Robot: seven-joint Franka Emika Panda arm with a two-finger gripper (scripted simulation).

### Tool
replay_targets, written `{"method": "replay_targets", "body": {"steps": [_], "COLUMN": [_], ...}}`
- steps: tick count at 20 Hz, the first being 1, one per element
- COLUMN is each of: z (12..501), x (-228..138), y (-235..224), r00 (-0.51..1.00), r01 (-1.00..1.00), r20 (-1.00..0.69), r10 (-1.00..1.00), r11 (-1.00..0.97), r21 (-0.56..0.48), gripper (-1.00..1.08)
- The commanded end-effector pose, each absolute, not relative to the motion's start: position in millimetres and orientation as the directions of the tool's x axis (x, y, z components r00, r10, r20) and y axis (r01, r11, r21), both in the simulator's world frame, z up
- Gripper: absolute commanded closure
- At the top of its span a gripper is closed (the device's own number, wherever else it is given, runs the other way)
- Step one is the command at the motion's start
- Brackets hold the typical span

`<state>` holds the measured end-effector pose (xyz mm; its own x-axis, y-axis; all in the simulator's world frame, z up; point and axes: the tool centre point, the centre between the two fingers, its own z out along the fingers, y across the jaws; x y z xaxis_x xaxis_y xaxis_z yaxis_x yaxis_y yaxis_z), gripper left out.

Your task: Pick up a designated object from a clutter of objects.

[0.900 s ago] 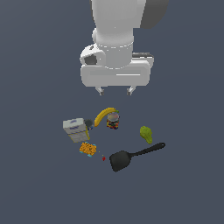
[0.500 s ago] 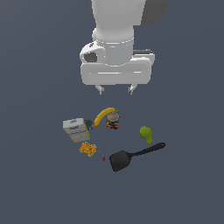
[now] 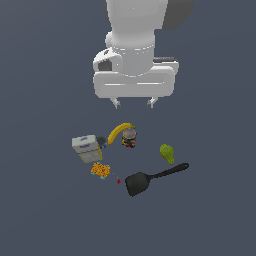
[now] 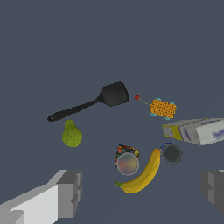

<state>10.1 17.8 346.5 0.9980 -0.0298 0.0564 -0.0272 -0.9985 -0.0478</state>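
Dark grey-blue ground fills both views, flat and bare apart from a small cluster of items. Above that cluster hangs the white arm (image 3: pixel 137 47), with its gripper (image 3: pixel 134 103) well clear of everything below; the two short fingers stand apart with nothing between them. In the wrist view the fingers (image 4: pixel 69 192) sit wide at either side of the frame, and the banana and can show through the gap.

On the exterior view's right of the cluster lies the pear (image 3: pixel 167 153), yellowish-green, set apart from the rest with its narrow end pointing away from the arm. Just beside it, nearer the camera, runs the handle of the black spatula (image 3: pixel 150 179); the blade lies toward the exterior view's left. Handle tip and pear are close, but they do not touch. The wrist view shows a slim gap between the pear (image 4: pixel 71 134) and the spatula (image 4: pixel 94 101).

Almost under the gripper lies the banana (image 3: pixel 119 133), curved, with a small can (image 3: pixel 129 138) just beside it on the exterior view's right. A second, darker round can (image 4: pixel 171 153) sits at the banana's other end, seen plainly only from the wrist. Next to that is the grey-white box (image 3: pixel 87 148), standing upright. Near the box lies an orange-speckled packet (image 3: pixel 100 170), and a tiny red dot (image 3: pixel 118 181) rests between packet and spatula blade.

Nothing lies over the pear.
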Motion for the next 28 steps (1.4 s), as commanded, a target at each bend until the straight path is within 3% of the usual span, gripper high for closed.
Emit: {"method": "replay_targets", "body": {"steps": [1, 8, 14, 21, 28], "z": [337.4, 287.8, 217.3, 141.1, 99.6], "x": [13.0, 25.7, 31.7, 22.4, 10.1], "y": [23.6, 55.2, 102.5, 155.3, 184.4], "r00": [0.998, 0.999, 0.999, 1.000, 1.000], "r01": [-0.027, -0.027, -0.020, -0.006, 0.002], "r20": [0.053, 0.041, 0.026, 0.012, 0.002], "r10": [-0.029, -0.028, -0.020, -0.006, 0.002], "r11": [-0.999, -0.999, -1.000, -1.000, -1.000], "r21": [-0.043, -0.022, -0.002, 0.005, 0.001], "gripper": [-0.92, -0.92, -0.92, -0.92, -0.92]}}
